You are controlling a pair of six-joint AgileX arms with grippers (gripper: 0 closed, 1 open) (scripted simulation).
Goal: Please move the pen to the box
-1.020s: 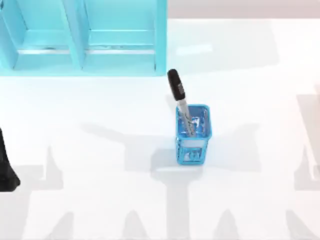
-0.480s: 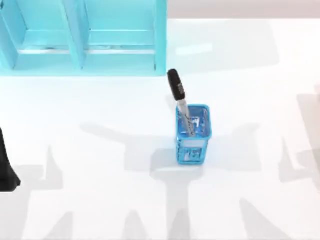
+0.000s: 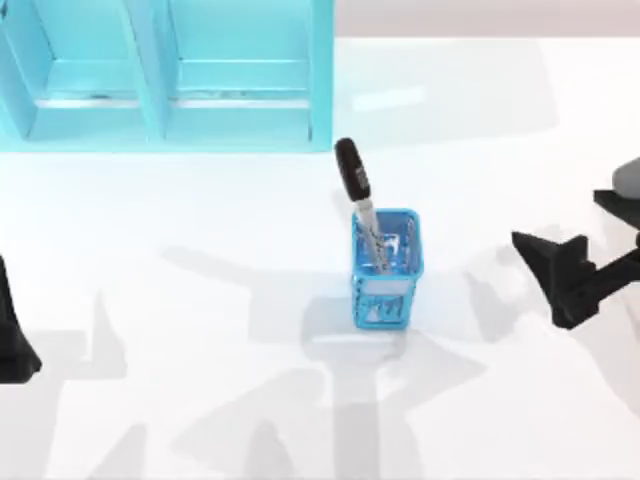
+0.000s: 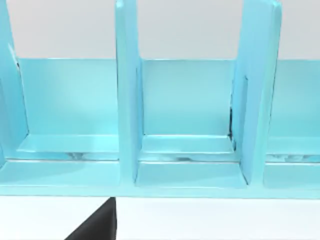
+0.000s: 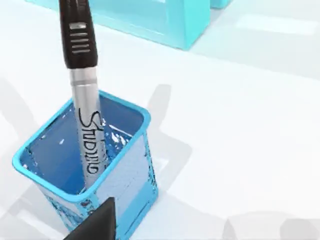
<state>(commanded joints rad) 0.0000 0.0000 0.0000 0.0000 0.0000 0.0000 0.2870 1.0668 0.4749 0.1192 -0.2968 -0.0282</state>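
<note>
The pen [image 3: 356,195], with a black cap and silvery barrel, stands tilted in a blue mesh holder [image 3: 386,270] near the table's middle. In the right wrist view the pen [image 5: 82,95] leans against the rim of the holder [image 5: 125,165], cap up. The box [image 3: 165,75], light blue with open compartments, stands at the back left, and the left wrist view faces the box [image 4: 190,130] head-on. My right gripper [image 3: 538,277] hovers open to the right of the holder, well apart from it, one fingertip [image 5: 97,225] showing. My left gripper [image 3: 14,345] is parked open at the left edge.
The white table [image 3: 200,400] stretches bare in front of the holder and between it and the box. The box's upright dividers [image 4: 127,100] split it into several narrow bays.
My right arm has come in from the right edge and moved left toward the holder. The pen, holder and left arm have stayed put.
</note>
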